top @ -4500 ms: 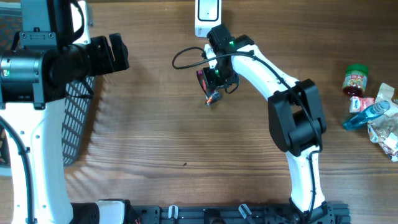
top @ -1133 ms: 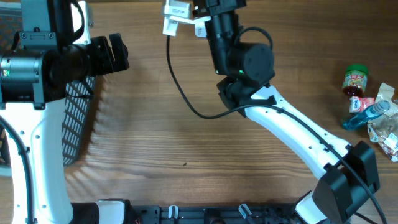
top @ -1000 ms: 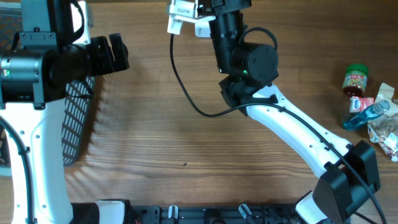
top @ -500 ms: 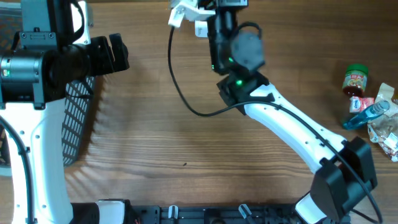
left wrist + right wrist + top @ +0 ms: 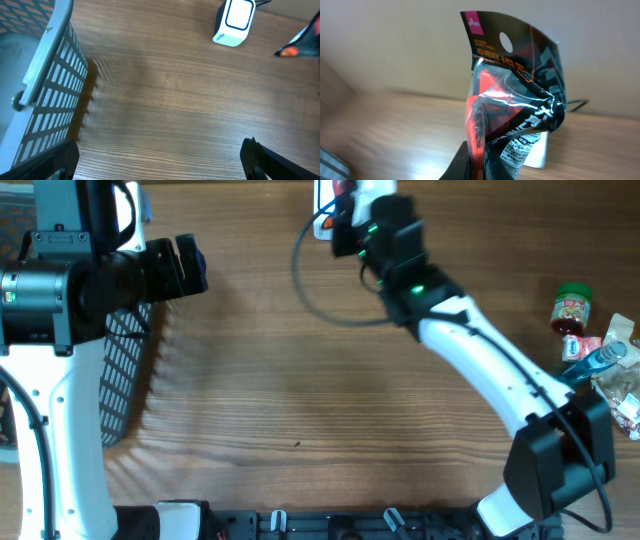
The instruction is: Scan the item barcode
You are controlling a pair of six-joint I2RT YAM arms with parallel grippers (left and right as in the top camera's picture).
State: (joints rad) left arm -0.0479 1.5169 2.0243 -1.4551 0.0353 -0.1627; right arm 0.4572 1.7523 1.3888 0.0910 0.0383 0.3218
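My right claw (image 5: 350,215) clamped tight on packet (image 5: 515,115) | held upright near scanner (image 5: 235,20) so its barcode can face it | left claw (image 5: 190,265) wide, empty, out of the way.

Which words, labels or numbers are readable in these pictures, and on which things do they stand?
"HEX WRENCH", then perhaps "PCS SET": orange print on the packet.
At the packet's top corner, a pink logo: too small to read.
A white sticker low on the packet: blurred.
Label on the jar: too small.
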